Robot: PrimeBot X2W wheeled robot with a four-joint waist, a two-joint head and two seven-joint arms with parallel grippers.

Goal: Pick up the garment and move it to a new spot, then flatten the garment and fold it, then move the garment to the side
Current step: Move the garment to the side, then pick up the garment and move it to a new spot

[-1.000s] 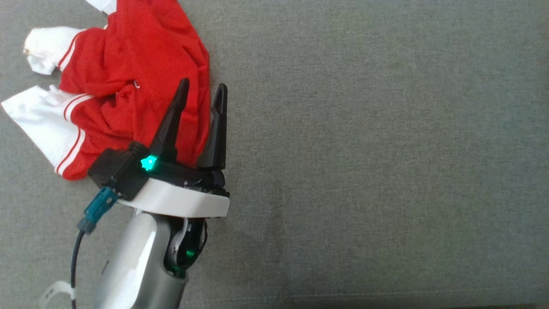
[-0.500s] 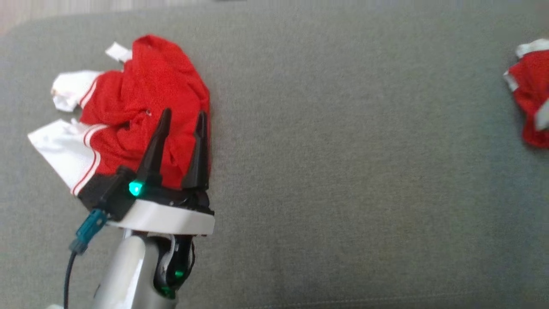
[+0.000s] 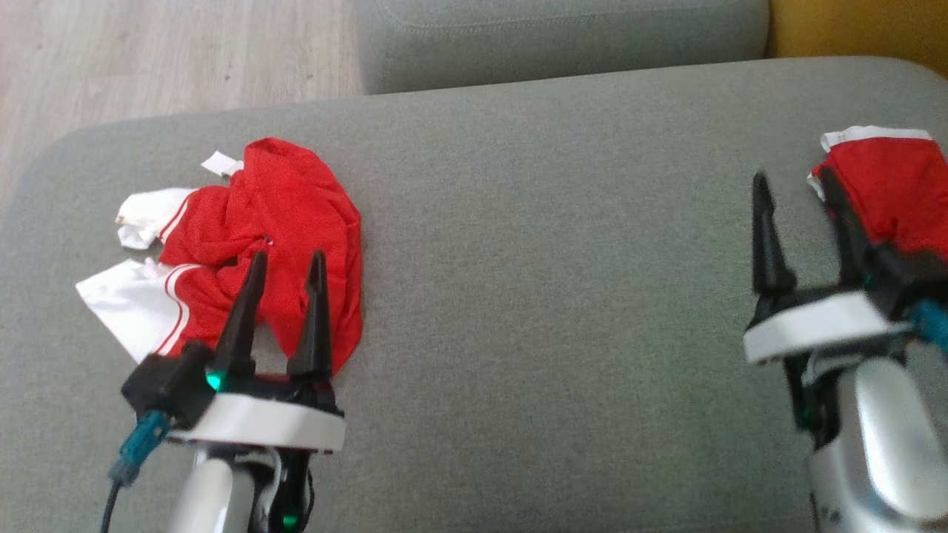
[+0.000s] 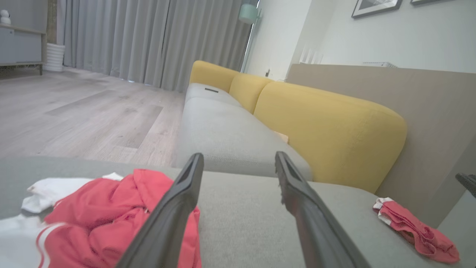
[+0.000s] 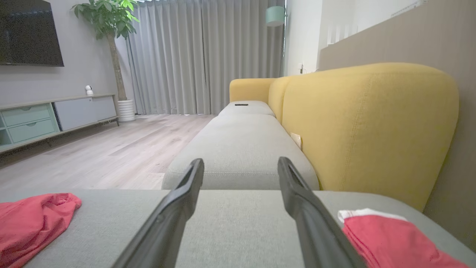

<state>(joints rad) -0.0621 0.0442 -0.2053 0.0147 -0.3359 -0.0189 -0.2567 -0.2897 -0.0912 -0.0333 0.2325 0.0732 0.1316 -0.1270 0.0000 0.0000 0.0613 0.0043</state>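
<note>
**A:** Where's the garment at?

**B:** The crumpled red-and-white garment (image 3: 281,207) sits at the left end of the grey sofa seat (image 3: 555,259), with the left gripper (image 3: 289,257) over its near edge. Fingers are spread and empty, so it's probably lining up a grab.

**A:** And the right gripper (image 3: 794,181)?

**B:** Spread too, holding nothing. It's just beside a second red garment (image 3: 889,200), maybe one parked aside.

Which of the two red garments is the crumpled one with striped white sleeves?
The left garment, at the left gripper: heaped loosely, striped white sleeves sticking out. The right garment, by the right gripper, is compact with just a white edge.
</note>
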